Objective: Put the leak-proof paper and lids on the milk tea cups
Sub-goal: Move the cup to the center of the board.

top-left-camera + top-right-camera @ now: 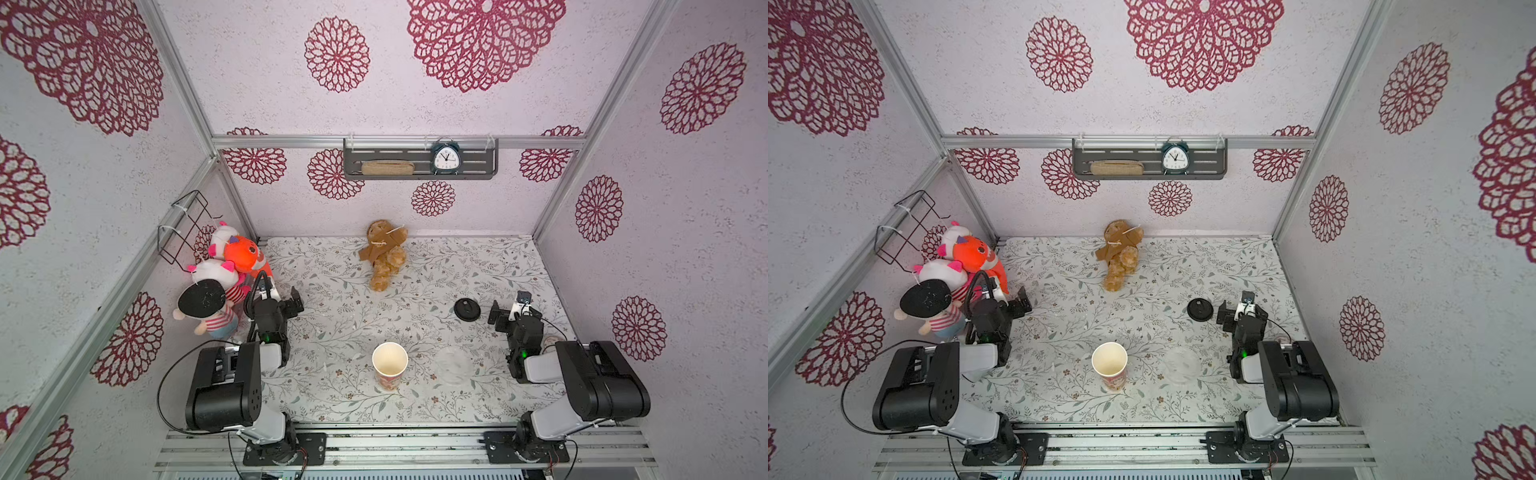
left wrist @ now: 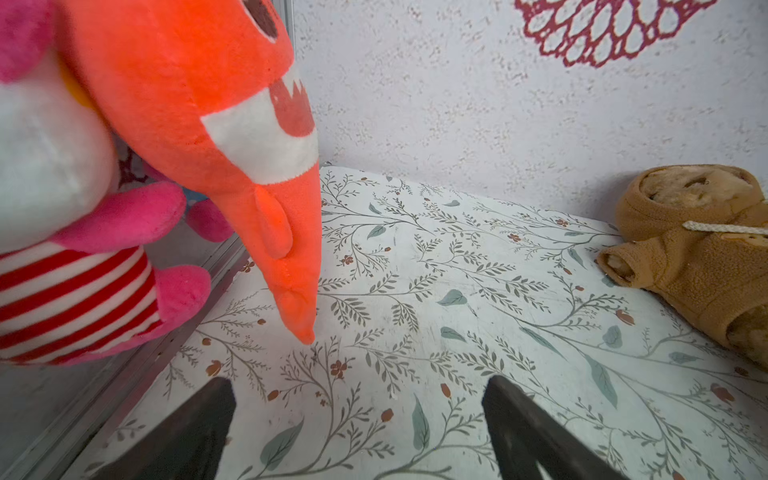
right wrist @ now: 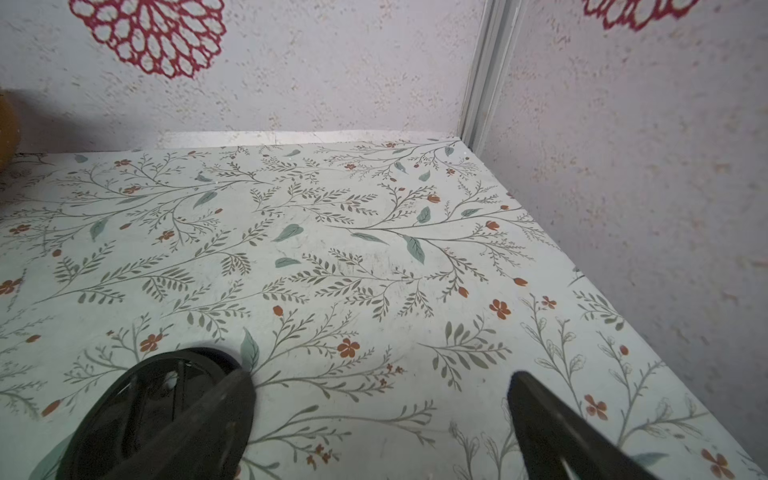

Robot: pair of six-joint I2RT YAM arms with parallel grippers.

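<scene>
At the far left of my floral-patterned table (image 1: 332, 291), a heap of plush toys (image 1: 226, 266) leans against the wall. Just beside them is my left gripper (image 2: 359, 388), its jaws spread wide with nothing between them. At the back of the table, about midway across, a brown teddy bear (image 1: 384, 253) lies against the wall. In front of it, near the front edge, the milk tea cup (image 1: 390, 362) stands upright and uncovered, cream inside with a red-orange print outside. To its right, close but not touching, the leak-proof paper (image 1: 453, 366) lies flat on the table as a faint translucent disc. Farther back sits a black lid (image 1: 466, 310). Next to it is my right gripper (image 3: 380, 376), also wide open and empty.
</scene>
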